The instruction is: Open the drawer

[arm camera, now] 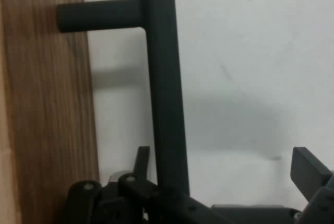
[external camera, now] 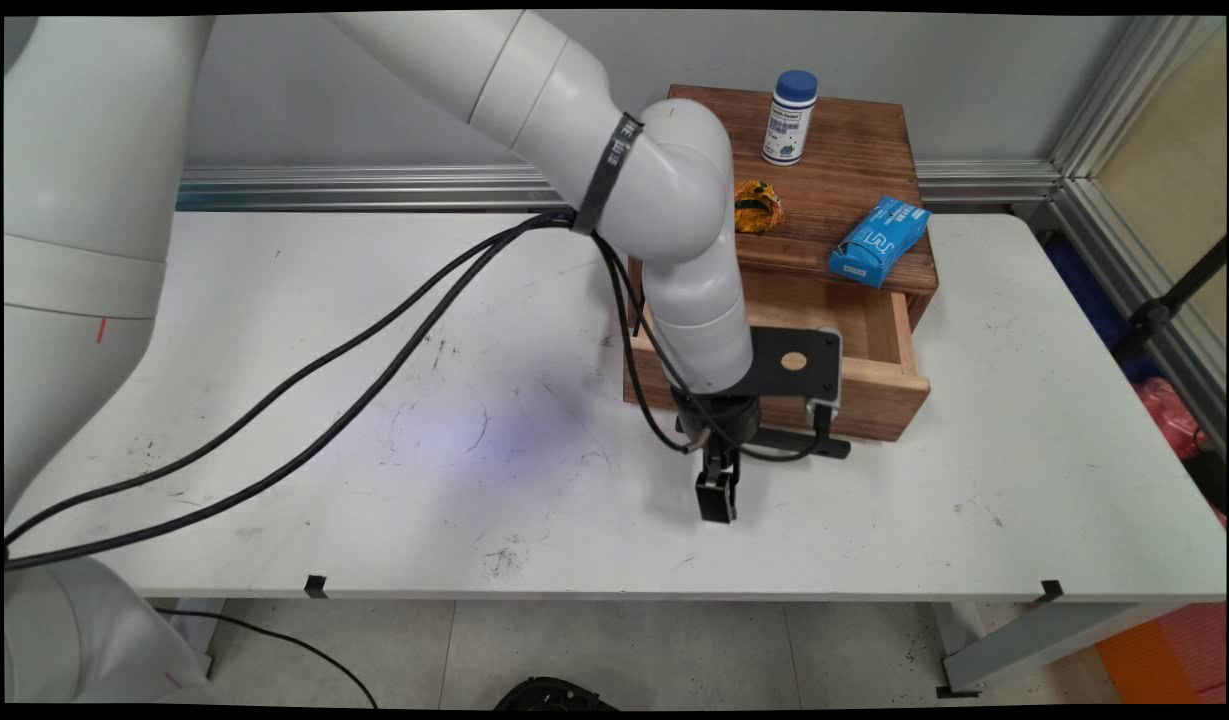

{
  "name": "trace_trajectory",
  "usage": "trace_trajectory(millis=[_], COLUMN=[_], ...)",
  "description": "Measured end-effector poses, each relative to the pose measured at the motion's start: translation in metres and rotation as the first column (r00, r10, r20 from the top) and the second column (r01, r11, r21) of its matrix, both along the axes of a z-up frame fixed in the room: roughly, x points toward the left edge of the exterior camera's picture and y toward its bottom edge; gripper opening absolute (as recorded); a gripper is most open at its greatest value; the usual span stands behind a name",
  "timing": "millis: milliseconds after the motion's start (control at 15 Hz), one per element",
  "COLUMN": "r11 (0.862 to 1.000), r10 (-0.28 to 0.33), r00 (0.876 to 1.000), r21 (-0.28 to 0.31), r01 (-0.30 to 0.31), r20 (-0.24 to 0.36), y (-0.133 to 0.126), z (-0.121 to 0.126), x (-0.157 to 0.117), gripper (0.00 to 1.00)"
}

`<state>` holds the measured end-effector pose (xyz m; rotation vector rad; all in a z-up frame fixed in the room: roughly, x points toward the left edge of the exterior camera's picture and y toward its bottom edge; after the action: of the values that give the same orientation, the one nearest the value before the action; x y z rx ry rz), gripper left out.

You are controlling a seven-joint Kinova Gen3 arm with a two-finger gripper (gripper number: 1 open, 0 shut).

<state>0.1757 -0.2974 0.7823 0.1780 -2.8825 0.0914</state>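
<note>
My black two-finger gripper hangs spread wide over the matte black bar handle of the open, grained wooden drawer, gripping nothing; one finger stands clear. Only the main view shows the blue-capped white bottle, blue packet and yellow wrapper on the cabinet.

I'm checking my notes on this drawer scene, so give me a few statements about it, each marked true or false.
1. The drawer of the wooden box is pulled open. True.
2. A white bottle with a blue cap stands on top of the box. True.
3. The blue packet lies inside the drawer. False: it lies on the box's top, at the front edge.
4. The gripper holds the bottle. False: it hangs open in front of the drawer, its fingers either side of the black handle bar.
5. A yellow crumpled thing lies on the box. True.
</note>
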Motion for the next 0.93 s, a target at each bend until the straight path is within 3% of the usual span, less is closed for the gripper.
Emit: trace_trajectory(millis=[933], r11=[0.999], r10=[-0.041], r00=[0.999], r21=[0.002], r01=[0.041], r20=[-0.021], y=[0.061], z=[0.008], x=[-0.002], gripper=[1.0])
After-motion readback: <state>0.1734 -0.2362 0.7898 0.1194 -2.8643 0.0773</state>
